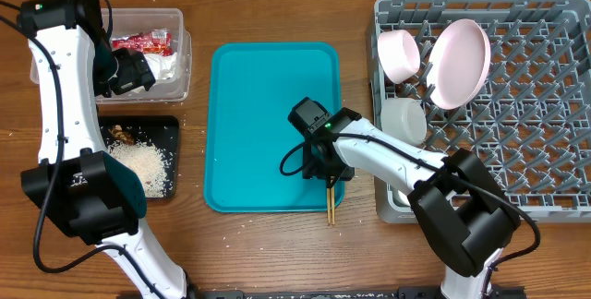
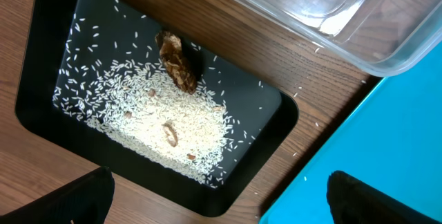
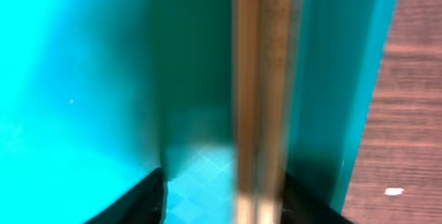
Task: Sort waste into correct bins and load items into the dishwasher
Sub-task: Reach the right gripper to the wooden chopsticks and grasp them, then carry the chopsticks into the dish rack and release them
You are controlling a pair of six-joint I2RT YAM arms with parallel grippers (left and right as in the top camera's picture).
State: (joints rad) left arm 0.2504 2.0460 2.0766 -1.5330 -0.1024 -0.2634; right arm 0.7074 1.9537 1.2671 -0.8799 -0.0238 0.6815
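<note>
Chopsticks (image 1: 330, 202) lie together by the teal tray's (image 1: 259, 105) right rim, ends overhanging its front edge onto the table (image 1: 277, 253). Right gripper (image 3: 228, 198) straddles them, jaws apart, unclamped. Left gripper (image 2: 219, 200) hangs spread, holding nothing, over the black tray (image 2: 45, 61) of rice (image 2: 159, 124) and lump (image 2: 178, 61). Tub (image 1: 185, 59) holds wrapper (image 1: 143, 42) and napkin (image 1: 168, 66); rack (image 1: 536, 105) holds bowl (image 1: 399, 54), plate (image 1: 460, 64), cup (image 1: 404, 122).

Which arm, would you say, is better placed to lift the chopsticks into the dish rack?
Right: the right gripper straddles the chopsticks on the teal tray, beside the dish rack; the left gripper is by the clear tub.
</note>
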